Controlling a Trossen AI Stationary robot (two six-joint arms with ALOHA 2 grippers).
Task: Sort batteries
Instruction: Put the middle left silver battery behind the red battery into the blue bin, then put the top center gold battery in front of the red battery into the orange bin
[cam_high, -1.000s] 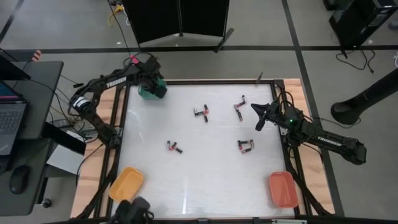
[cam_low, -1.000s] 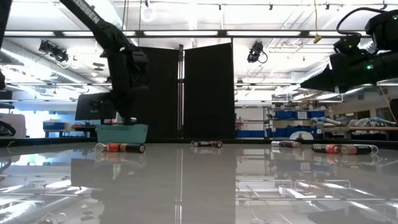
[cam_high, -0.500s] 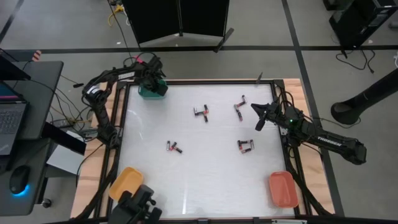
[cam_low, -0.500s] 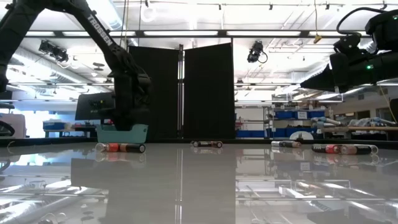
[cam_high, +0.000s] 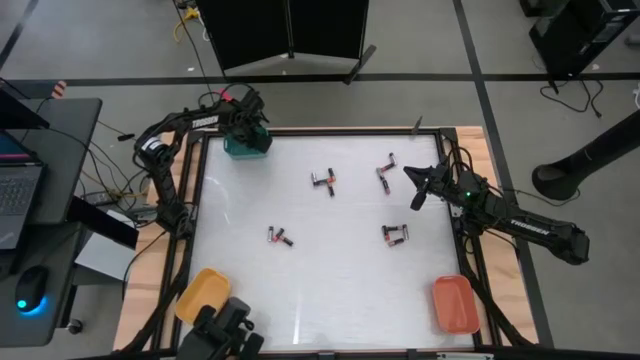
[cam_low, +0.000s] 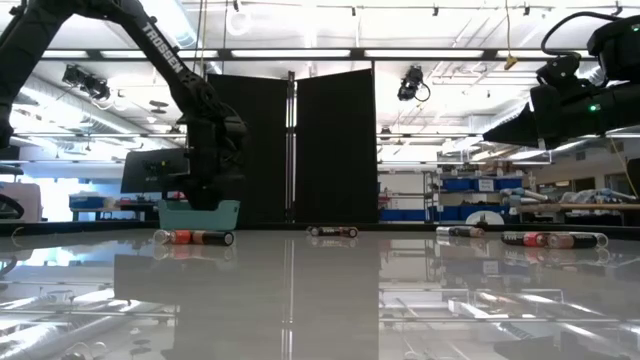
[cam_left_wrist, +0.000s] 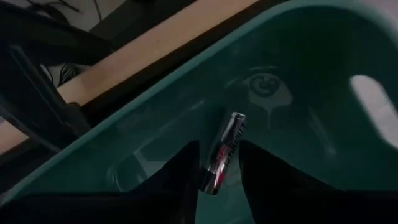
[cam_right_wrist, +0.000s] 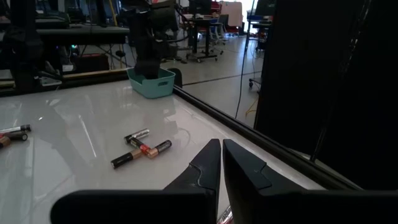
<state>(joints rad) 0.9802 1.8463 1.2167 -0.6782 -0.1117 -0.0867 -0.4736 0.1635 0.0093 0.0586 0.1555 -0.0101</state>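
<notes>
Batteries (cam_high: 323, 180) lie scattered in small clusters across the desk (cam_high: 330, 270), and one battery (cam_left_wrist: 222, 152) sits between the left end effector (cam_left_wrist: 217, 180) fingers, inside the green tray (cam_high: 243, 145) at the desk's far left corner. Those fingers stand slightly apart around it; they no longer grip it. Let it drop fully, then lift straight up clear of the tray wall. Your right end effector (cam_right_wrist: 222, 163) hovers closed and empty near the right edge.

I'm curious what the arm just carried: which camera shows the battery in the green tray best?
The left wrist view: the battery lies in the green tray, between the left hand's fingers. The high, low and right wrist views show only the tray, not the battery.
</notes>
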